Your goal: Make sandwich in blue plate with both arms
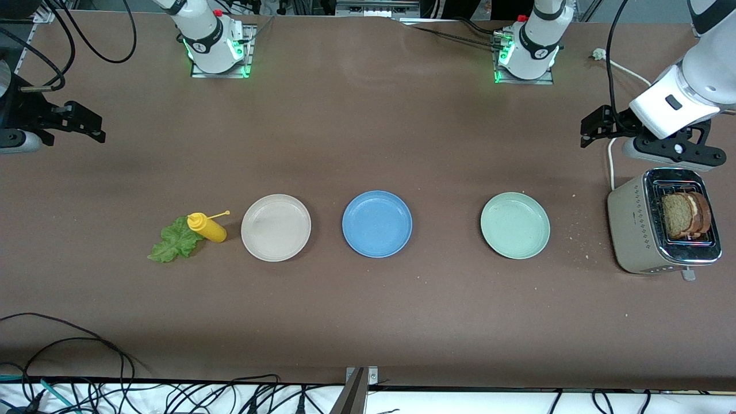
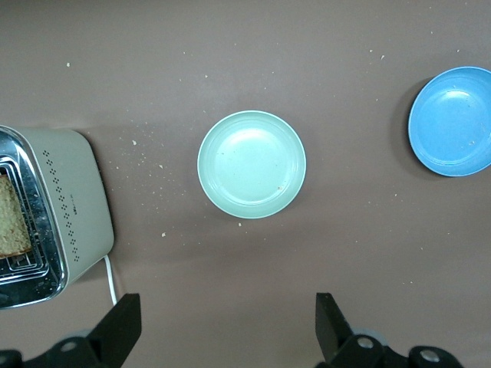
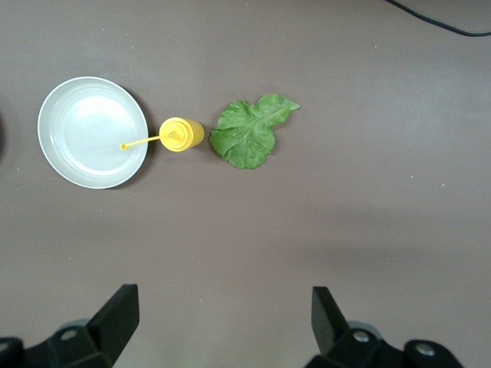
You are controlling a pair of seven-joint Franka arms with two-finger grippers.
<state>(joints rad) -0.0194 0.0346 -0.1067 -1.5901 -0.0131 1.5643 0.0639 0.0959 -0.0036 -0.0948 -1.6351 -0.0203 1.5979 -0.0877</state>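
Opening step, nothing assembled. The blue plate point(image 1: 376, 223) sits bare at mid-tabletop. Bread slices point(image 1: 685, 215) stand in the toaster point(image 1: 661, 221); the lettuce leaf point(image 1: 174, 240) lies beside the yellow bottle point(image 1: 207, 227). Left end effector point(image 2: 226, 326) and right end effector point(image 3: 222, 322) hang released, holding nothing. Next: the left one likely descends onto the bread.

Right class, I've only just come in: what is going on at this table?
Nothing is being handled yet. The blue plate sits empty between a beige plate and a green plate. Two bread slices stand in the toaster at the left arm's end. The lettuce leaf lies beside a yellow bottle at the right arm's end. The left gripper and the right gripper hang open above the table.
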